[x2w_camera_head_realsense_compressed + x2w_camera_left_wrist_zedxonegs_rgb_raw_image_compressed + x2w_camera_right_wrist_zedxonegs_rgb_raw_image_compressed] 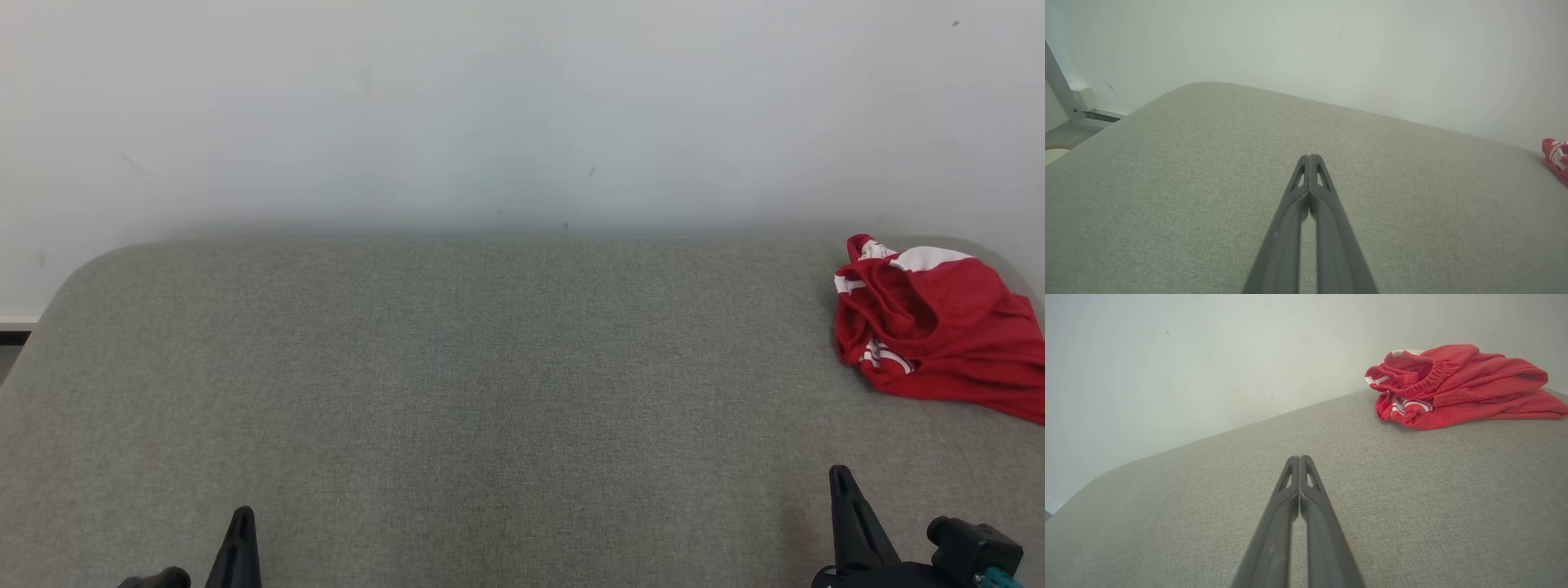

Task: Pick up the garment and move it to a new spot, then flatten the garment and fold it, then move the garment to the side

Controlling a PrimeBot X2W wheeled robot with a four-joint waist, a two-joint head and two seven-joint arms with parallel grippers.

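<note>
The garment (939, 327) is a crumpled red piece with white stripes, lying in a heap at the far right of the grey table (490, 392). In the right wrist view the garment (1457, 388) sits ahead and to the right of my right gripper (1299, 458), well apart from it. That gripper's two dark fingers are pressed together, holding nothing. My left gripper (1310, 157) is also shut and empty, over bare table. A red edge of the garment (1555, 159) shows at the far right of the left wrist view. In the head view my left gripper (242, 514) and right gripper (841, 475) rise from the bottom edge.
A pale wall (522, 106) stands right behind the table's rounded far edge. A grey metal frame (1061, 90) and floor lie past the table's far left corner. Wide bare fabric stretches between the grippers and the garment.
</note>
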